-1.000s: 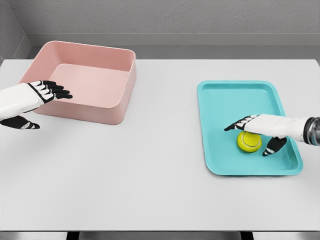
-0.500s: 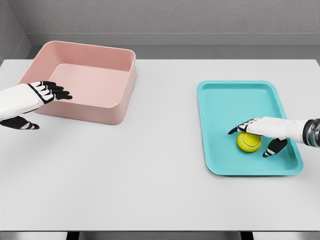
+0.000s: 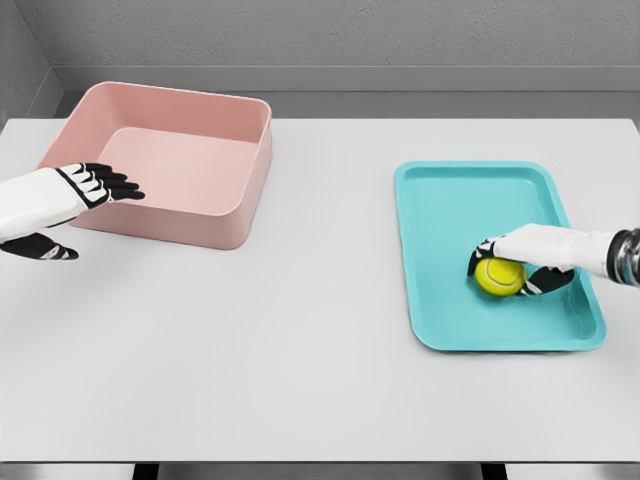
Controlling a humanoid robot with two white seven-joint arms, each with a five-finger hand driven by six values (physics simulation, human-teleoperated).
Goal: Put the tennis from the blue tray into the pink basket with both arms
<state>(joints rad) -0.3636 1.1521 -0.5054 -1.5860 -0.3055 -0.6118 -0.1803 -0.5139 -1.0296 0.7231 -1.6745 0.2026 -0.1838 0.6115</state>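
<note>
A yellow-green tennis ball (image 3: 497, 277) lies in the front part of the blue tray (image 3: 455, 205) on the right side of the table. My right hand (image 3: 512, 264) comes in from the right edge and is curled over the ball, fingers on its far side and thumb at its near right. The pink basket (image 3: 235, 205) stands at the back left, hollow and open on top. My left hand (image 3: 92, 198) hovers at the basket's front left corner, fingers stretched out flat toward it, holding nothing.
The white table (image 3: 300, 330) stretches wide between basket and tray. Its front edge runs along the bottom of the view. A grey wall rises behind the table.
My right hand's fingers have curled down from a flat spread over the ball to wrap around it. The ball stays in place. The left hand has not moved.
</note>
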